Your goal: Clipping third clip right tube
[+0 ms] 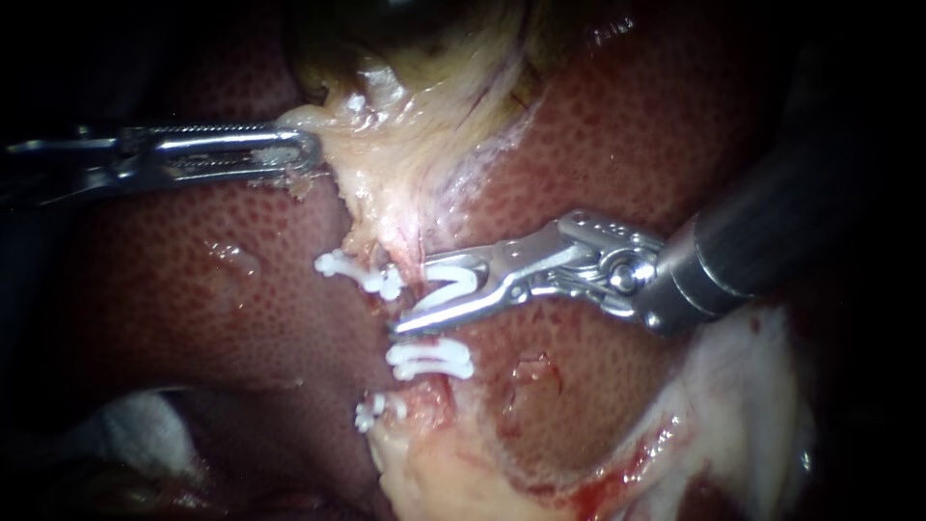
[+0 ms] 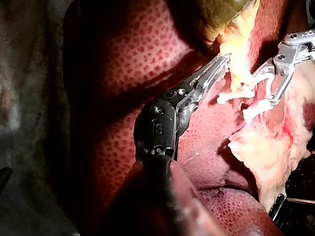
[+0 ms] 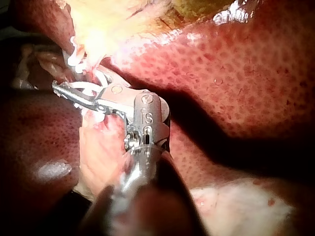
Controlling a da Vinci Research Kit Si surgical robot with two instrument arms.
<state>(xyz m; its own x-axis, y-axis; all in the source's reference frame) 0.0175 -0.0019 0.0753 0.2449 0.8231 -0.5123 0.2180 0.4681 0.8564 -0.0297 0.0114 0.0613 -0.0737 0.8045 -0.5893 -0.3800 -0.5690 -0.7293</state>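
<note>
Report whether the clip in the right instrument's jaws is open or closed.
Open: the clip shows two white legs spread in a V, held between the right instrument's parted jaws; their tips do not meet.

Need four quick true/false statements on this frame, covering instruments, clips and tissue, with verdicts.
1. The right instrument holds a white plastic clip between its jaws. True.
2. The left instrument hangs clear of all tissue. False: its jaws are shut on pale yellowish tissue.
3. More than three other white clips already sit on the tissue. True.
4. In the endoscope view, the right instrument's jaws lie below all of those clips. False: one clip sits above and to the left of the jaws, and the others sit below them, all against the dark red speckled liver.
</note>
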